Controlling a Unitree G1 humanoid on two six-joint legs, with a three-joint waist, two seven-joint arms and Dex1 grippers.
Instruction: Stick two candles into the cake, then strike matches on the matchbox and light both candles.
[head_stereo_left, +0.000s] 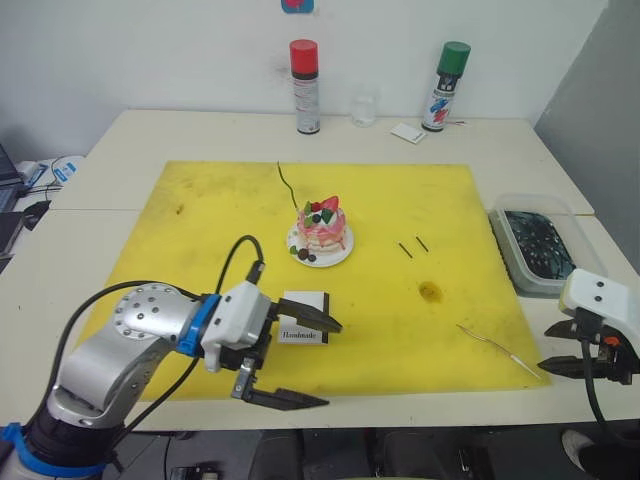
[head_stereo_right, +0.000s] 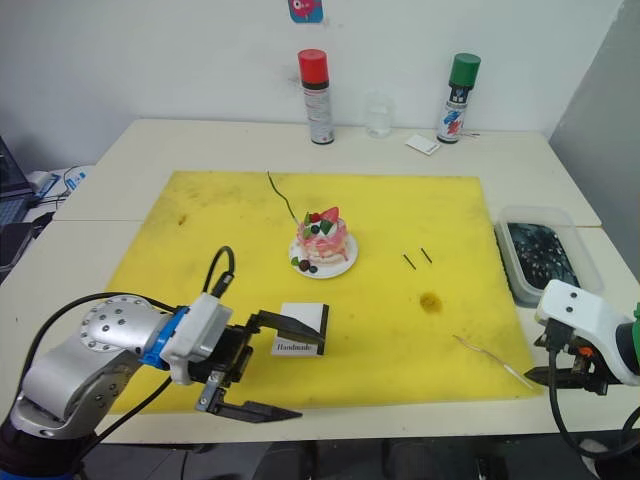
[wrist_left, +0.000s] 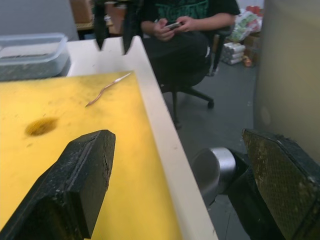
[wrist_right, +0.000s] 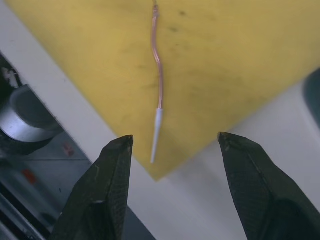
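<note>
Left gripper: the black two-fingered left gripper (head_stereo_left: 292, 362) hangs wide open at the near edge of the yellow rectangular mat (head_stereo_left: 200, 215), upper finger over the matchbox, lower finger out past the mat's front edge, nothing between them.

Right gripper: the black two-fingered right gripper (wrist_right: 172, 187) is open and empty, poised over the mat's near right corner, fingers spread either side of the pink candle's white end.

Pink candle: the thin wavy pale pinkish candle (wrist_right: 158, 80) lies flat on the mat near that corner; long axis runs diagonally, white tip (wrist_right: 156, 135) pointing toward the corner and the right gripper, other end pointing back toward the mat's middle.

Green candle: the thin dark greenish wavy candle (head_stereo_left: 286, 183) stands in the cake, its lower end stuck in the cake's top and its long axis leaning up and to the left.

Cake: the small round pink-and-white cake (head_stereo_left: 322, 228) with a red strawberry sits on a white plate (head_stereo_left: 343, 253) mid-mat.

Matches: two short dark matchsticks (head_stereo_left: 413, 246) lie side by side right of the cake, well apart from both grippers, roughly parallel.

Matchbox: the flat white "Handmade" matchbox (head_stereo_left: 304, 318) lies flat in front of the cake, just under the left gripper's upper finger.

Beyond: a clear plastic tub (head_stereo_left: 540, 250) sits off the mat's right edge; a red-capped spray can (head_stereo_left: 305, 87) and a green-capped spray can (head_stereo_left: 446, 87) stand at the back.
</note>
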